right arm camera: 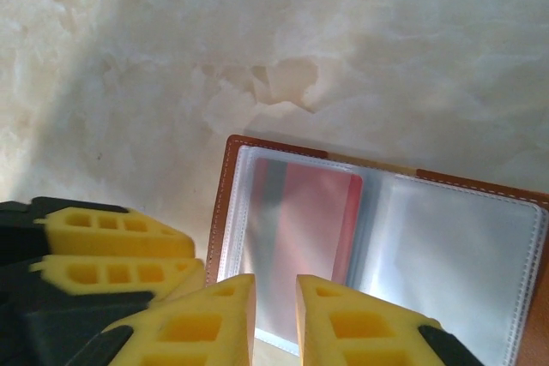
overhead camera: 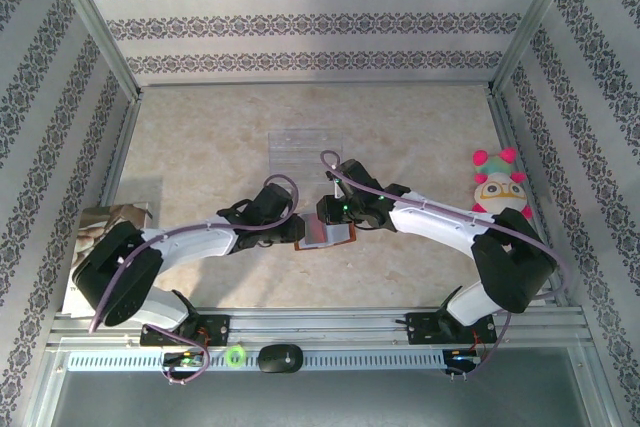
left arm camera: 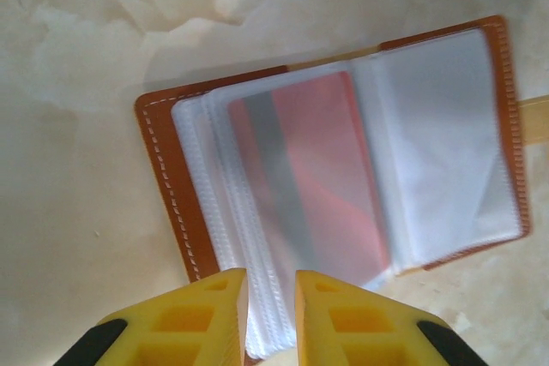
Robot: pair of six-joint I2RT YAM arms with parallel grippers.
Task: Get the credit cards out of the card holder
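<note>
From the left, the left gripper [overhead camera: 293, 226] reaches in to the card holder [overhead camera: 330, 239], which lies open and flat on the pale marbled table [overhead camera: 200, 137], near the middle toward the front. In the left wrist view, the left gripper [left arm camera: 271, 297] has its yellow fingers a narrow gap apart at the holder's near edge. Edges of the clear plastic sleeves [left arm camera: 446, 143] show through that gap, but no firm hold on them is visible. The brown card holder [left arm camera: 167, 177] carries a fan of these sleeves, and the red card [left arm camera: 317, 169] sits inside one. The sleeve to its right looks empty. The right gripper [right arm camera: 276, 306] is also only slightly parted, over the holder's [right arm camera: 225, 203] far edge, grasping nothing clearly. A clear tray [overhead camera: 305, 150] lies beyond the holder, and a plush toy [overhead camera: 497, 187] is far right.
</note>
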